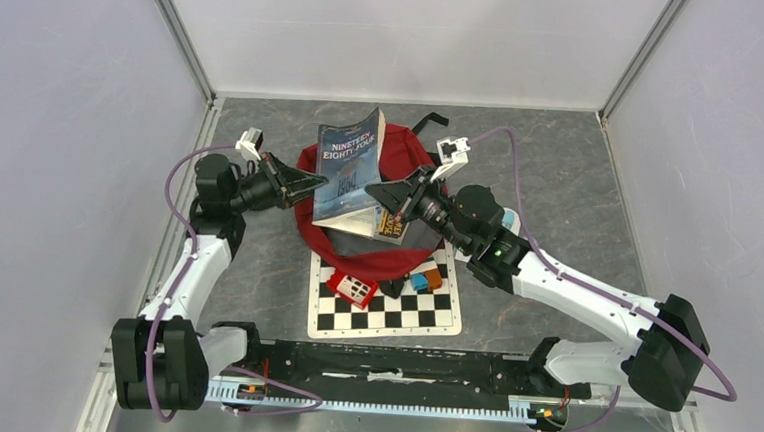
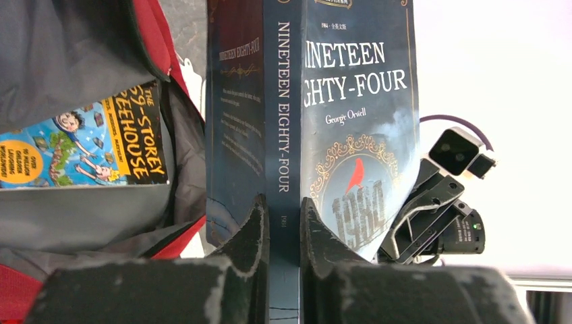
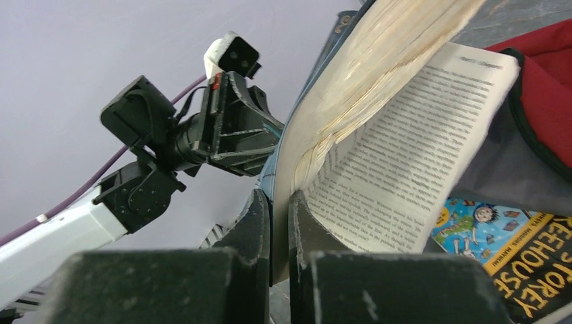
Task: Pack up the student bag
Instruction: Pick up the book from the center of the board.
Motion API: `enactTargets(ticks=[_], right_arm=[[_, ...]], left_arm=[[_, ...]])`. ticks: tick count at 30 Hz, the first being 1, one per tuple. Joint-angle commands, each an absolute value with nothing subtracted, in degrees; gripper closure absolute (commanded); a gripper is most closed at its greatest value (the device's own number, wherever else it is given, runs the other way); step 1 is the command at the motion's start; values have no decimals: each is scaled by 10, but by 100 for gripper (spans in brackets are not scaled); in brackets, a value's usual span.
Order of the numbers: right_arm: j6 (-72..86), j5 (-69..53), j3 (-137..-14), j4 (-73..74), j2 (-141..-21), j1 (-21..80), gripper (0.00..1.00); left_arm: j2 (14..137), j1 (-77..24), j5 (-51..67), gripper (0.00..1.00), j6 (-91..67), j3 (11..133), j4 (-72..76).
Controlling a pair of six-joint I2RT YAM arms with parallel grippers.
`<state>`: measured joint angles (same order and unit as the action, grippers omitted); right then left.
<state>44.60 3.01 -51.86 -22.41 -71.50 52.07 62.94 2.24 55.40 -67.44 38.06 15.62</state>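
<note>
My right gripper (image 3: 280, 206) is pinching the lower edge of an open paperback (image 3: 405, 128) at 6 o'clock, with the printed pages fanning up toward 1 o'clock. At 10 o'clock the left gripper (image 3: 260, 145) is meeting the paperback's blue cover, its white arm running down to 8 o'clock. The red student bag (image 3: 539, 74) is gaping at 3 o'clock, with a colourful Treehouse book (image 3: 512, 250) lying inside at 4 o'clock.

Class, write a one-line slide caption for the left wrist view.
Left gripper clamps the spine of Nineteen Eighty-Four beside the open red student bag, with a Treehouse book inside.
</note>
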Motion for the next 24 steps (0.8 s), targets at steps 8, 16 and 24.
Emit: enactTargets(ticks=[8, 16, 24], right_arm=[[400, 85, -491, -171, -646, 450, 39], [363, -130, -517, -135, -681, 368, 2], [464, -283, -483, -270, -690, 369, 2]], left_arm=[[565, 16, 563, 98, -721, 396, 197], [530, 16, 555, 98, -718, 416, 178], [517, 16, 591, 98, -701, 454, 183]])
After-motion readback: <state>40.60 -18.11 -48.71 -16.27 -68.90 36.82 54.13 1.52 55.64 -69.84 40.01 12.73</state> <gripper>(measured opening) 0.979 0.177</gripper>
